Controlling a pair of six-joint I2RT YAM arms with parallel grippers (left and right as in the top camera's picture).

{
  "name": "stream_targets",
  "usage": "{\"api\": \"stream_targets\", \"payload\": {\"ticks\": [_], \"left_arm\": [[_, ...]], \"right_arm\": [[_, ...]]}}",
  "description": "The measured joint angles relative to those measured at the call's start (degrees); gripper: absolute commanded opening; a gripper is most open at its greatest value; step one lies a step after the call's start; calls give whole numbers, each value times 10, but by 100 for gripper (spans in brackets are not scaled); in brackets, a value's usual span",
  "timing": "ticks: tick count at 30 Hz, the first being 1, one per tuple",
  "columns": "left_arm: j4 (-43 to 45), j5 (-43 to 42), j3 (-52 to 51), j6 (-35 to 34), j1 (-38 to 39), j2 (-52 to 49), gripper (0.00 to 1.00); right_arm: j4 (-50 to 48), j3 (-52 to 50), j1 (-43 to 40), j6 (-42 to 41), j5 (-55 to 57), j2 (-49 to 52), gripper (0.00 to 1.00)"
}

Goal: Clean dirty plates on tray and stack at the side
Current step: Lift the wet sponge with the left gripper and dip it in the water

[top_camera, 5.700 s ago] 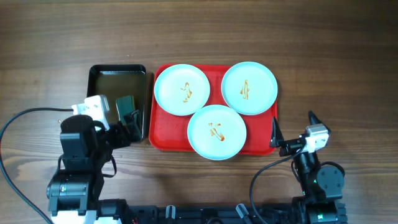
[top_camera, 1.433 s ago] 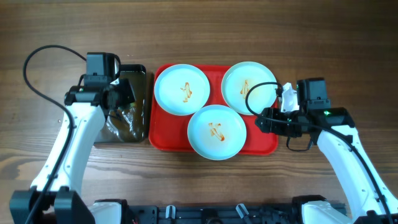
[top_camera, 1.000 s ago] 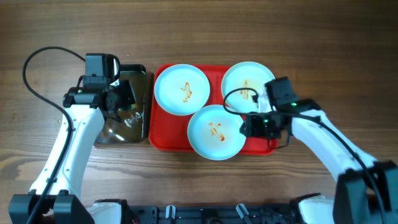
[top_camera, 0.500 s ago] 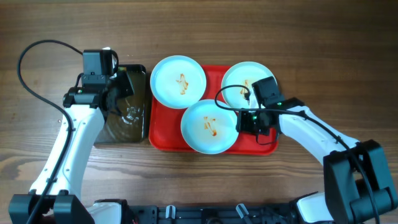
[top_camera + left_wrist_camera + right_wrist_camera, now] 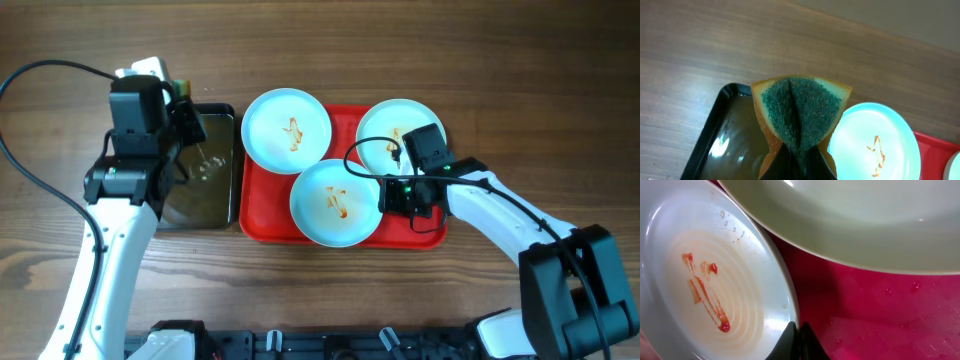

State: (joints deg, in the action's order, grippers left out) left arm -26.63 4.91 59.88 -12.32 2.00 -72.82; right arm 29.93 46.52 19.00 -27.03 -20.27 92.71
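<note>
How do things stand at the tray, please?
Left gripper shut on sponge. Right gripper shut on rim of front plate. All plates sauce-marked, on tray.

a robot test bench dressed up as a washing-up corner

standing here, it reads as a robotics lab more than a kitchen. two white-and-black robot arms, the left arm (image 5: pixel 105 250) and the right arm (image 5: pixel 500 215), rise from a black rail (image 5: pixel 330 345) along the near edge of a wood-grain table (image 5: pixel 540 60). a loose black cable (image 5: pixel 40 67) loops across the boards. the kitchen side is a handful of things: a red tray (image 5: pixel 262 222) carrying three sauce-marked plates (image 5: pixel 288 131), a small black tray (image 5: pixel 205 190) with a wet shine beside it, and a green-faced yellow sponge (image 5: pixel 800 107) held up in the left gripper.
</note>
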Motion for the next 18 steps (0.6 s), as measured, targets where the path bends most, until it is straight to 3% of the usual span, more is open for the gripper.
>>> {"api": "stream_targets", "payload": {"ticks": [10,18], "left_arm": [[76,0,0,0,0,64,4],[87,0,0,0,0,107,4]], "right_arm": [[0,0,0,0,0,0,4],[0,0,0,0,0,0,4]]}}
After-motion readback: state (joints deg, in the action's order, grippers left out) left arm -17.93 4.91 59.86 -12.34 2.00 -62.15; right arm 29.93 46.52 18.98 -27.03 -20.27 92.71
